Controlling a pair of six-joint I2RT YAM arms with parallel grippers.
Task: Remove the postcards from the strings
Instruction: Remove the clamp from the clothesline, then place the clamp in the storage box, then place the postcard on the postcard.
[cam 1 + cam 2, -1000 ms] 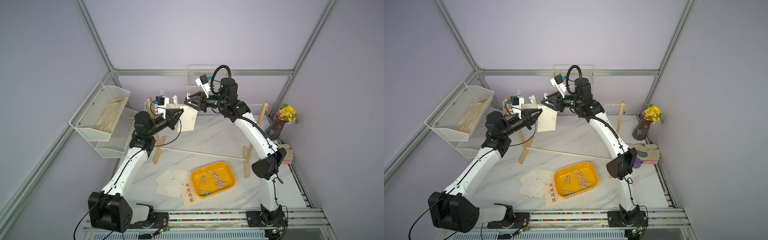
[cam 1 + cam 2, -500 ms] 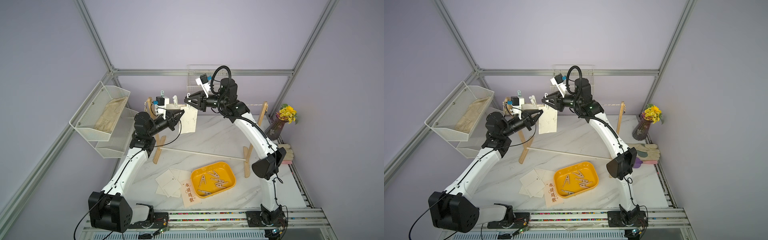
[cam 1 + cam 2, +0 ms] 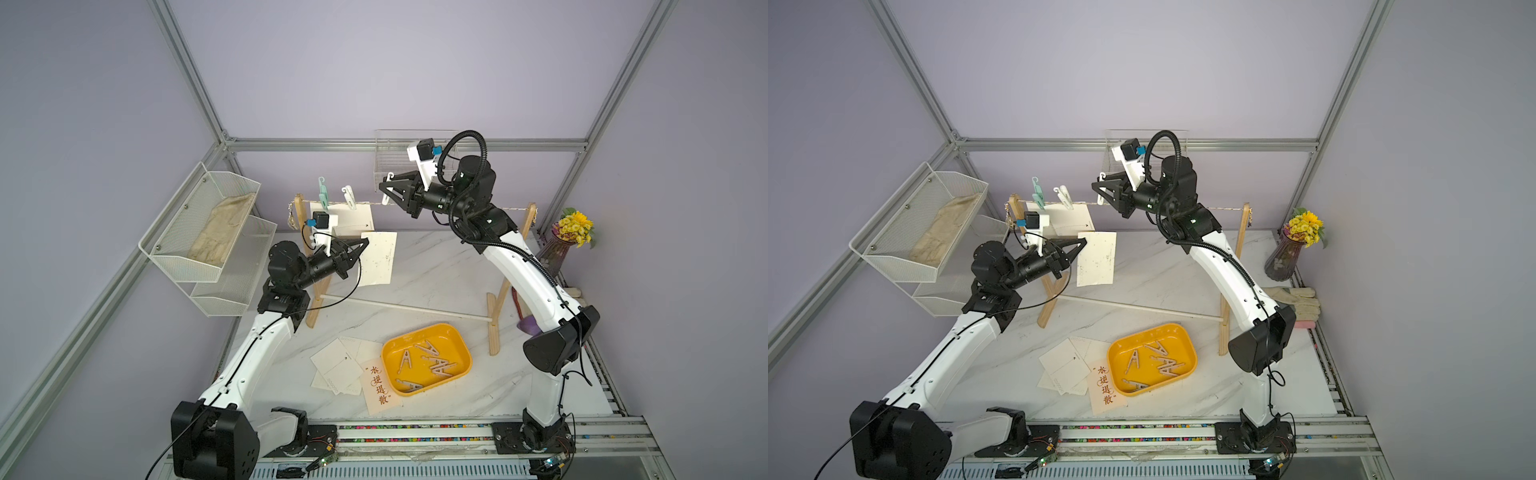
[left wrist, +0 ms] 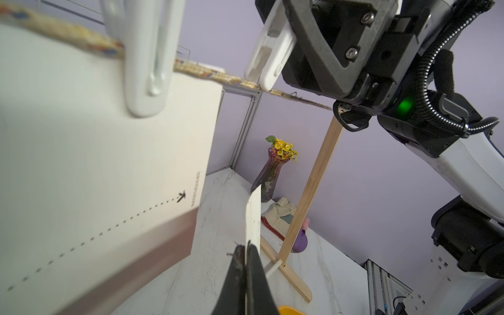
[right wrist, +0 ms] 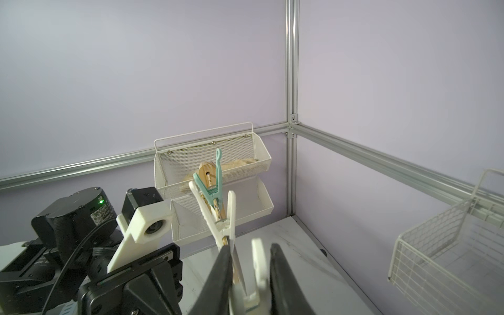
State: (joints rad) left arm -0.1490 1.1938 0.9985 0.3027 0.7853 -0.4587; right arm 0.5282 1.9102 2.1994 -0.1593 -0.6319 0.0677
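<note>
Cream paper postcards (image 3: 336, 365) are lying on the near table (image 3: 436, 266); left fingers (image 4: 257, 278) are pinching a freed card (image 3: 378, 257), right fingers (image 5: 282, 278) are squeezing a white plastic clothespin (image 4: 268, 54) at the twisted beige rope (image 4: 215, 73), one pinned card (image 3: 357, 216) hanging far-left.

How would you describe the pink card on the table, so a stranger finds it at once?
On the marble table, find the yellow tray. The pink card lies at its edge, beside the cream cards; it alone bears brown Chinese calligraphy.
</note>
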